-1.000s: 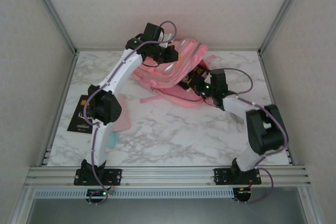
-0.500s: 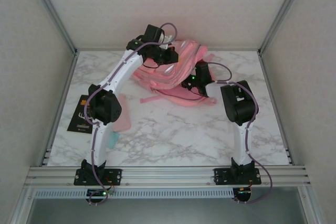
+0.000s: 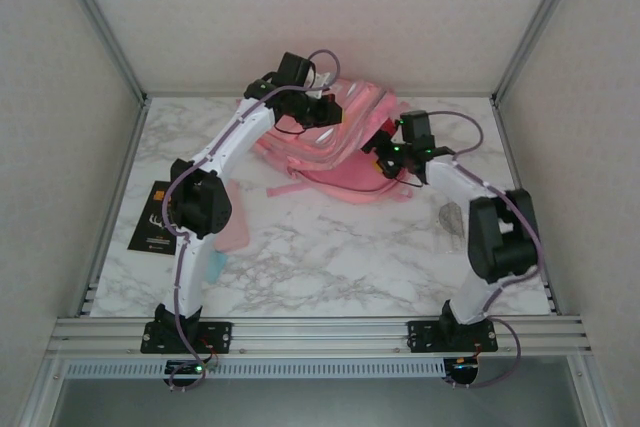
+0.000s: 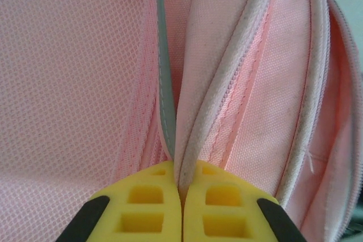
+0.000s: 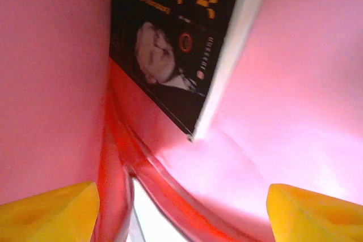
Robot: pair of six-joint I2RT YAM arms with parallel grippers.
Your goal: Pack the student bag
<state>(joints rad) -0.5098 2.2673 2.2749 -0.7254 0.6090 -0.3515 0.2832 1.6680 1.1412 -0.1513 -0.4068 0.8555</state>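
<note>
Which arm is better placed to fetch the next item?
Right, probably. The right gripper is open and empty inside the student bag, the book lying free ahead. The left gripper is shut on the bag's edge, holding it open.

Your overhead view evenly lit, sharp, faint shadows on the table (image 3: 330, 247), your left wrist view crisp, your right wrist view blurred, tinted deep pink

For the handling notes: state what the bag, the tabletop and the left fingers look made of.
The student bag: matte woven synthetic fabric, with open mesh and stitched piping showing.
The table: marble-look top with grey veins and a slight sheen; possibly laminate.
The left fingers: smooth yellow moulded plastic, with recessed pockets.
</note>
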